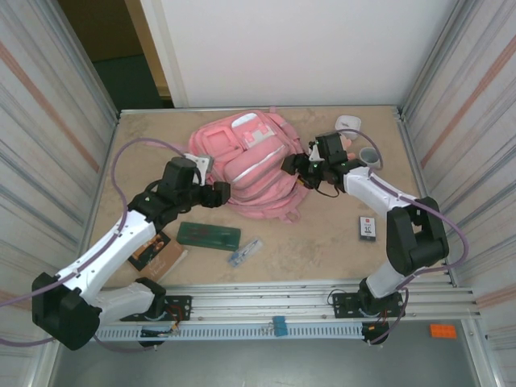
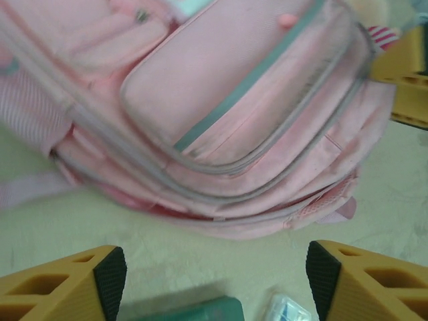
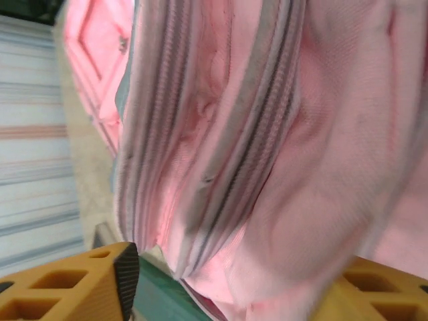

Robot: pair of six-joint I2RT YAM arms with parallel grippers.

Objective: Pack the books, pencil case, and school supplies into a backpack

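Nearest us in the overhead view runs the metal rail that carries both arm bases. Starting at the left, we see the brown-tan book lying flat near the table's front edge, partly under the left arm. Just to its right lies the dark green pencil case, flat and a little slanted. Next comes the slim clear pen-like item, apart from the case. All three rest on the table, outside the backpack, which lies behind them near the middle with its front pockets facing up.

The left gripper hovers by the backpack's near-left side. From its wrist camera we see its fingers spread wide with the end of the pencil case and the clear item on the table between them, holding nothing, and the zipped pockets just ahead.

Further right, the right gripper is up against the backpack's right side. Its wrist camera shows pink fabric and zipper lines bunched between its fingers, which stand apart. The one pad we can see is clear of the cloth, so we read no clamp.

Beyond that arm, a plush doll and a grey cup sit near the far-right corner. A small dark card lies alone toward the front right.
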